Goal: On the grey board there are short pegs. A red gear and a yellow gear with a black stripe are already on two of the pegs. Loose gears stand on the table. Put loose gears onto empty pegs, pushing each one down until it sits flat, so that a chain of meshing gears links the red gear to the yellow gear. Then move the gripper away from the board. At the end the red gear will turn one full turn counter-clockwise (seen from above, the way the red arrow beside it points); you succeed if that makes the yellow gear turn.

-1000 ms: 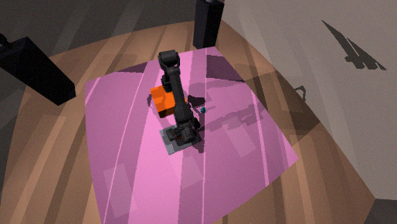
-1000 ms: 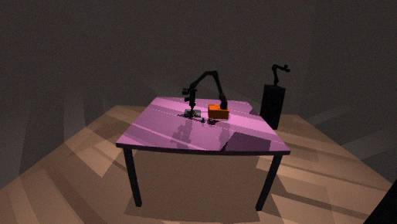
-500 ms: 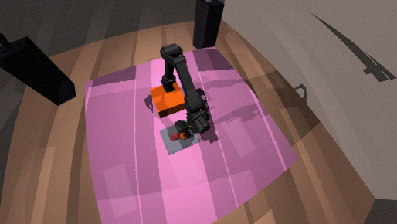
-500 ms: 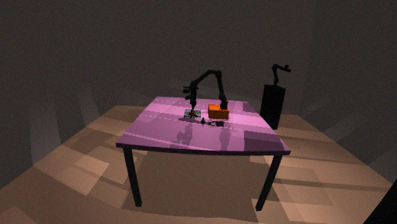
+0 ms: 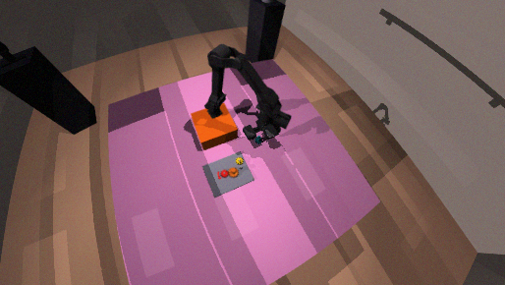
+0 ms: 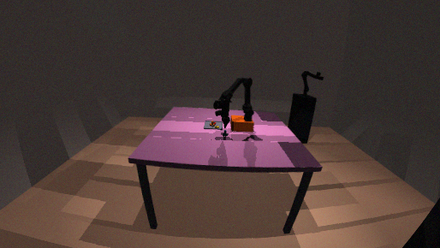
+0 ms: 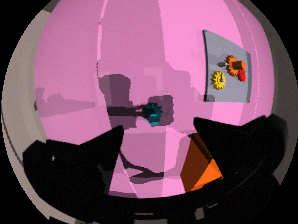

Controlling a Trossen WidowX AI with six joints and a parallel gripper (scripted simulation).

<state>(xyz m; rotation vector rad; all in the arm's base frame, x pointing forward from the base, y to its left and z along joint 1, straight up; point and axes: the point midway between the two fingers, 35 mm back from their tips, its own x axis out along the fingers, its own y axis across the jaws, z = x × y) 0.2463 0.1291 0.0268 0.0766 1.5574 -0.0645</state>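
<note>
The grey board (image 5: 228,188) (image 6: 207,127) (image 7: 215,45) lies on the table. On it are the red gear (image 5: 224,175) (image 7: 242,76) and the yellow gear (image 5: 239,162) (image 7: 218,80). An orange gear (image 5: 233,172) (image 7: 231,65) with a raised hub sits beside the red gear; whether it is fully flat is too small to tell. A bare dark peg (image 5: 241,168) (image 7: 221,64) shows near the orange and yellow gears. A loose teal gear (image 5: 258,140) (image 6: 224,134) (image 7: 154,114) stands on the table. My gripper (image 5: 260,134) (image 6: 226,126) (image 7: 158,124) is open and empty, above the teal gear.
An orange block (image 5: 216,129) (image 6: 242,126) (image 7: 209,179) lies by the arm's base, on the base side of the board. The pink table (image 5: 162,197) (image 6: 184,150) carries the shadows of the arm. Dark pillars stand beyond the table's edges.
</note>
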